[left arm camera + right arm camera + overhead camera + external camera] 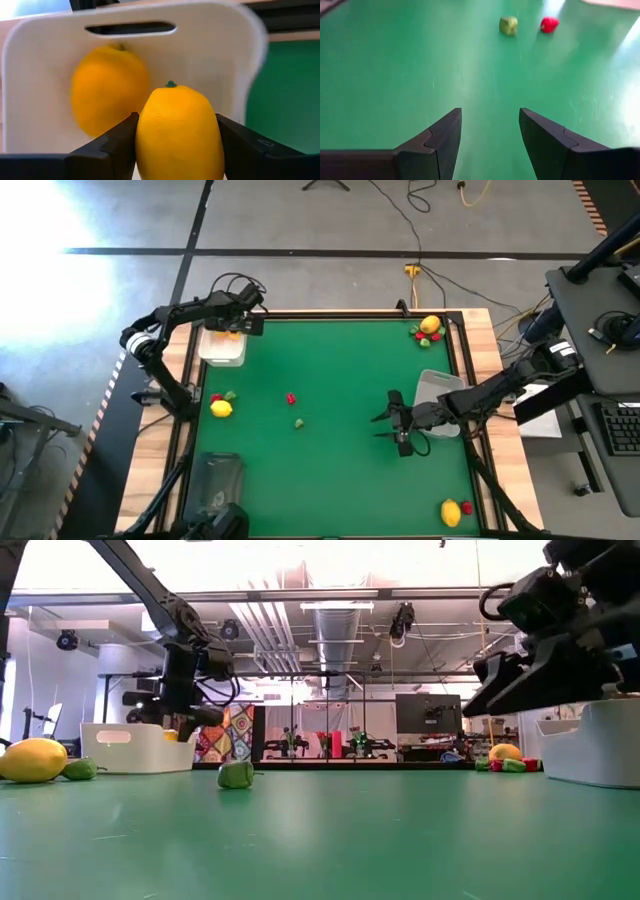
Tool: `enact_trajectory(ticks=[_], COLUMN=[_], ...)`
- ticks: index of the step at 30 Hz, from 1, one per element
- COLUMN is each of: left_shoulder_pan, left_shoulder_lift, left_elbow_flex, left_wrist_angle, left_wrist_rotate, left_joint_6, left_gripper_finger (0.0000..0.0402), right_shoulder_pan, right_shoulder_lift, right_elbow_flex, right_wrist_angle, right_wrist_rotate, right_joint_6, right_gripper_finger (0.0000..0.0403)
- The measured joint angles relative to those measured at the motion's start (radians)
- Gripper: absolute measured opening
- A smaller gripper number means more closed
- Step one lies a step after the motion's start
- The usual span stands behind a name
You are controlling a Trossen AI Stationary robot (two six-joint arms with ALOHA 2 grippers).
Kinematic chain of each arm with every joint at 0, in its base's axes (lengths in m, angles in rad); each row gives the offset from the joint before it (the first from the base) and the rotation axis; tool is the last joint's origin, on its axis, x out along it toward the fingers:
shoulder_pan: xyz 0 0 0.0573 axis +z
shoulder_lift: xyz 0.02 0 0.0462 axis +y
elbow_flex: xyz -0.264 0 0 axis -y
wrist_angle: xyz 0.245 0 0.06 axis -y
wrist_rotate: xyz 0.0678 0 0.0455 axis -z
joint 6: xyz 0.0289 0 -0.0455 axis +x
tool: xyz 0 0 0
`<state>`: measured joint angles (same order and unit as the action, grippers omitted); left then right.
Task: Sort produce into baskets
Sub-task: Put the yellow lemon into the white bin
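The left arm reaches in from the desk's left edge, elbow bent low outside the edge, forearm running toward the far left corner. Its left hand (pixel 232 330) hangs there above the desk, fingers (pixel 107 150) closed on either side of an orange (pixel 179 132) (touching it on both flanks). The right arm comes in from the desk's right edge, stretched nearly flat and pointing toward the desk's middle. Its right hand (pixel 391 423) hovers just above the surface, right of centre, with both fingers (pixel 442 142) parted and nothing between them.
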<state>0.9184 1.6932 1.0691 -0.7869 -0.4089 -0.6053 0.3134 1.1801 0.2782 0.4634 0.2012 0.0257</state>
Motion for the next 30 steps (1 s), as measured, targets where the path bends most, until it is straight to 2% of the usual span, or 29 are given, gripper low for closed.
enact_trajectory(ticks=[7,12,17,21,27,30], left_shoulder_pan=[0.000,0.000,-0.001,-0.008,-0.115,-0.222], left_shoulder_lift=[0.004,0.001,-0.009,-0.031,-0.165,-0.255], left_elbow_flex=[0.000,0.000,0.000,0.000,0.000,0.000], left_wrist_angle=[-0.002,-0.002,-0.002,-0.011,-0.085,-0.147], left_wrist_rotate=[-0.043,-0.066,-0.156,-0.158,-0.150,-0.077], left_joint_6=[-0.013,-0.008,-0.008,0.011,0.012,0.000], left_gripper_finger=[0.0222,0.0251,0.0285,0.0299,0.0294,0.0287], right_shoulder_pan=[0.000,0.000,0.000,0.000,0.000,0.000], right_shoulder_lift=[0.000,0.000,0.000,0.000,0.000,0.000], right_elbow_flex=[-0.008,-0.008,-0.008,-0.008,-0.008,-0.007], right_wrist_angle=[-0.022,-0.017,-0.004,0.021,0.048,0.048], right_wrist_rotate=[0.000,0.000,0.001,0.005,0.007,0.007], right_joint_6=[-0.001,-0.020,-0.028,-0.044,-0.064,-0.063], right_gripper_finger=[0.0192,0.0192,0.0192,0.0192,0.0192,0.0192])
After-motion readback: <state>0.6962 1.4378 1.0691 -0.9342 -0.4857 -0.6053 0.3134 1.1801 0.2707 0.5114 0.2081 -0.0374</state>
